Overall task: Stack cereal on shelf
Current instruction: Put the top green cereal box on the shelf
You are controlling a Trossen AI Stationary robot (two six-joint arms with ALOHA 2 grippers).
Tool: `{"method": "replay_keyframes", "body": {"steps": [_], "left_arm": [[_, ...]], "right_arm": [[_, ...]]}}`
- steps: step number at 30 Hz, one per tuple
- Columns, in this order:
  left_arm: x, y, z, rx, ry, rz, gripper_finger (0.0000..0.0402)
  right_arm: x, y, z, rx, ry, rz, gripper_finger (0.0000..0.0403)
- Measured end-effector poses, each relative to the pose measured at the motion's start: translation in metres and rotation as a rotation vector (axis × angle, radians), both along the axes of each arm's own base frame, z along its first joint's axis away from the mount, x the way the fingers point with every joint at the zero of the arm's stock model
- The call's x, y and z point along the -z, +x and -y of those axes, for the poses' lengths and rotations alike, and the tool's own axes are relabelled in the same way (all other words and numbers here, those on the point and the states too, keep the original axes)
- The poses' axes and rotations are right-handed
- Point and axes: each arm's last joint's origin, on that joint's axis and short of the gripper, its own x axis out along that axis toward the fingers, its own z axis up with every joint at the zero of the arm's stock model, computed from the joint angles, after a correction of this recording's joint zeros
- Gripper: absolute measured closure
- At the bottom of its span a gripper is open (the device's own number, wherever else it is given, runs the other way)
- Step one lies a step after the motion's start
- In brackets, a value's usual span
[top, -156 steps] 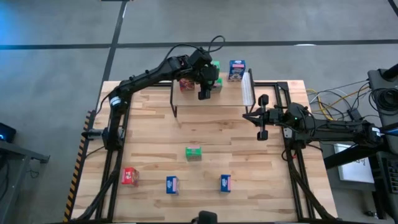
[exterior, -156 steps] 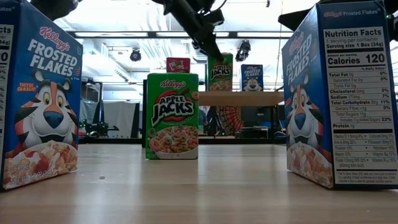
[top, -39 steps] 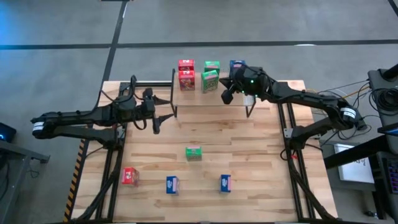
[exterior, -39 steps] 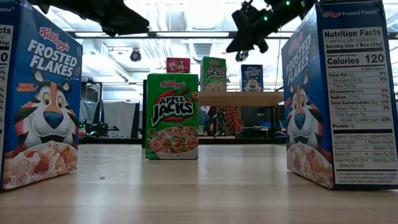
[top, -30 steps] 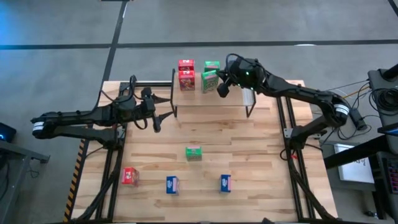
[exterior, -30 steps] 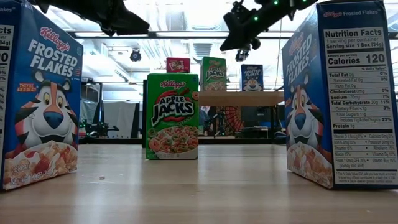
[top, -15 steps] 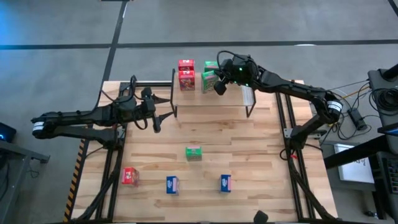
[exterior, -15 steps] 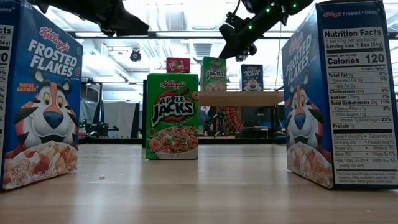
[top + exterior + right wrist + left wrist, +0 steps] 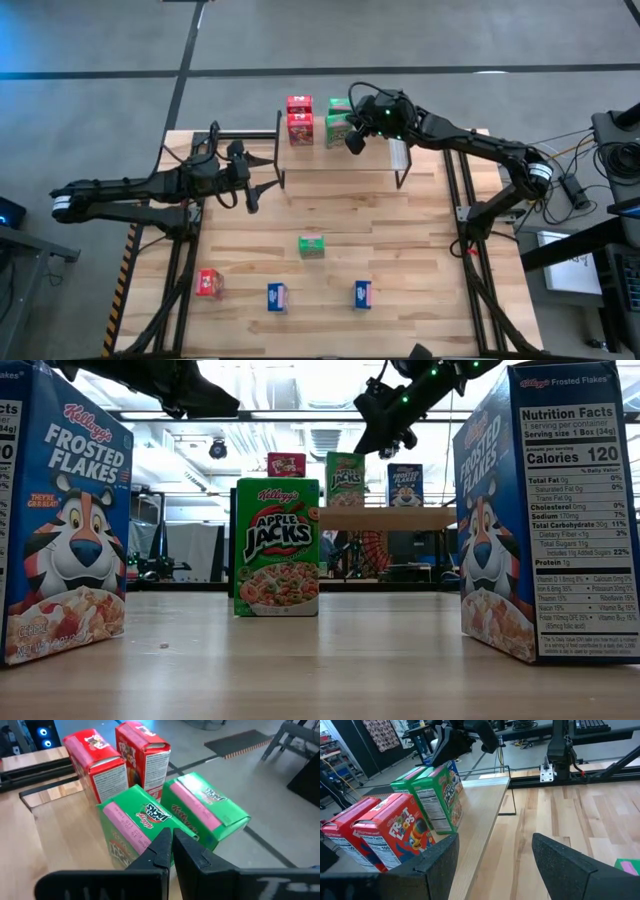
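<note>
The shelf (image 9: 340,160) stands at the table's far edge and carries two red Froot Loops boxes (image 9: 298,120), two green Apple Jacks boxes (image 9: 338,124) and one blue Frosted Flakes box (image 9: 405,485). On the table (image 9: 420,250) near the front lie one green box (image 9: 311,246), one red box (image 9: 208,283) and two blue boxes (image 9: 277,297); the low view reads "Kellogg's". The right gripper (image 9: 353,137) hovers by the green pair, fingers pressed together, empty. The left gripper (image 9: 262,190) waits left of the shelf, fingers spread.

The right claw (image 9: 352,140) hides the shelf's blue cereal box (high view only).
</note>
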Motion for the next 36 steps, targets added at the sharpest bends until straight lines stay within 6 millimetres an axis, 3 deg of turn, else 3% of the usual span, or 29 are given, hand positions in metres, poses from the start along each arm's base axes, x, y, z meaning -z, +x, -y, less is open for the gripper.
{"method": "replay_keyframes", "body": {"steps": [12, 29, 36], "left_arm": [[0.000, 0.000, 0.000, 0.000, 0.000, 0.000, 0.0167], [0.000, 0.000, 0.000, 0.000, 0.000, 0.001, 0.0167], [0.000, 0.000, 0.000, 0.000, 0.000, 0.001, 0.0167]], "right_arm": [[-0.004, 0.001, -0.005, 0.013, 0.056, 0.007, 0.0394], [-0.013, 0.000, -0.004, 0.041, -0.024, 0.049, 0.0394], [-0.011, 0.011, -0.005, -0.045, -0.029, 0.094, 0.0394]]}}
